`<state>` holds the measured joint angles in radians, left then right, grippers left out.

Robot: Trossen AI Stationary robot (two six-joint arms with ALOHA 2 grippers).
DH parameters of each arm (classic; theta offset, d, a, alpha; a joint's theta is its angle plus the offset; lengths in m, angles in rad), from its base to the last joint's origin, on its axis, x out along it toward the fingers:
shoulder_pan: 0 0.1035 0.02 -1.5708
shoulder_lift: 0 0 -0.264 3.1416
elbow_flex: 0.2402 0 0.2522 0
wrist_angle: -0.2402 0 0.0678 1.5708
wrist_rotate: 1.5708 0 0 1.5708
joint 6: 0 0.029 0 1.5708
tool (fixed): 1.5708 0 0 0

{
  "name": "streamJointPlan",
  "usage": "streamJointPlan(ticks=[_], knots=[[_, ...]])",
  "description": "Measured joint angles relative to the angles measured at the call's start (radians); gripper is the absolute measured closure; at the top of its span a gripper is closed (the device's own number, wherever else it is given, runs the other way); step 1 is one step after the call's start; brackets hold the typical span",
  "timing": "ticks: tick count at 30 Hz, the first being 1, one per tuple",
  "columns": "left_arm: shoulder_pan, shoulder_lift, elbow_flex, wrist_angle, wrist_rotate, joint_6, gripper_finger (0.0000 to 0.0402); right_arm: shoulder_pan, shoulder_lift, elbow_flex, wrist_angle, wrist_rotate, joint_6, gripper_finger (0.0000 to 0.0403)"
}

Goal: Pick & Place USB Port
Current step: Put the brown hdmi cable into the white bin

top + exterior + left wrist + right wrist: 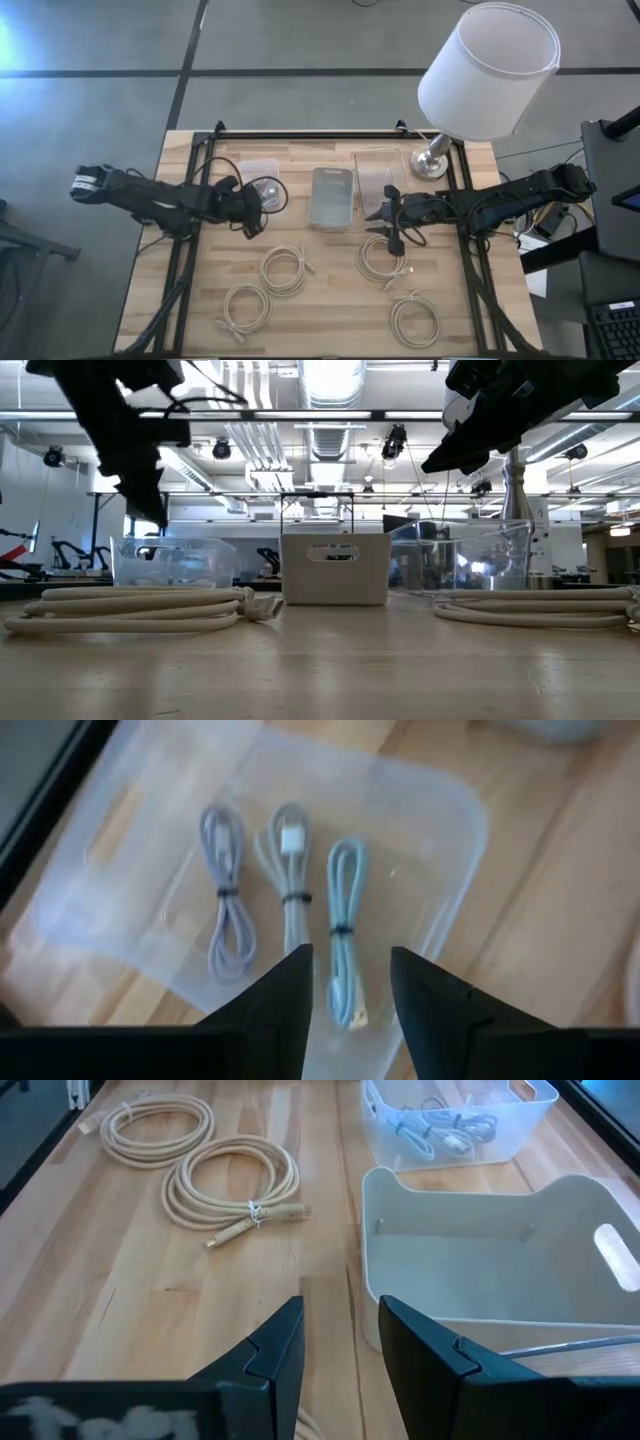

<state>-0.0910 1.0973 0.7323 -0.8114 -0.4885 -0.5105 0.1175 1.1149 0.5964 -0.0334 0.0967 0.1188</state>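
Three small bundled USB cables lie side by side on the floor of a clear plastic bin (440, 840): a lilac-grey one (226, 890), a beige one with a white plug (289, 870) and a light blue one (344, 910). My left gripper (348, 982) hangs open above this bin (262, 186), its fingers on either side of the blue cable's lower end without touching it. In the low view the left gripper (152, 505) stands clear above the bin's rim (170, 543). My right gripper (386, 216) is open in the air beside the grey bin (332, 197).
A grey-white bin (500, 1260) stands mid-table, with an empty clear bin (380, 172) and a lamp (487, 70) to its right. Several coiled beige cables (284, 268) (245, 307) (383, 258) (415, 318) lie on the near half of the wooden table (330, 330).
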Motion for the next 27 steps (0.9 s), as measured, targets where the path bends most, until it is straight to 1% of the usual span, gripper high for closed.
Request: streamJointPlan(ticks=[3,7,12,16,20,27], knots=[[0.0,0.0,0.045,0.026,0.0,0.038,0.0262,0.001,0.0,0.0,0.011,0.0,0.017,0.028],[-0.009,0.0,0.099,0.131,0.007,0.101,0.0262,0.018,0.0,-0.003,0.051,0.0,0.013,0.028],[-0.028,0.001,0.111,0.346,0.118,0.226,0.0265,0.06,0.0,-0.014,0.055,0.0,0.027,0.028],[-0.055,0.022,0.1,0.45,0.199,0.253,0.0269,0.098,0.0,-0.021,0.061,0.0,0.045,0.028],[-0.093,0.079,0.098,0.461,0.237,0.254,0.027,0.131,0.0,-0.023,0.073,0.0,0.047,0.028],[-0.166,0.236,0.097,0.462,0.276,0.254,0.0257,0.155,0.0,-0.025,0.096,0.0,0.095,0.028]])
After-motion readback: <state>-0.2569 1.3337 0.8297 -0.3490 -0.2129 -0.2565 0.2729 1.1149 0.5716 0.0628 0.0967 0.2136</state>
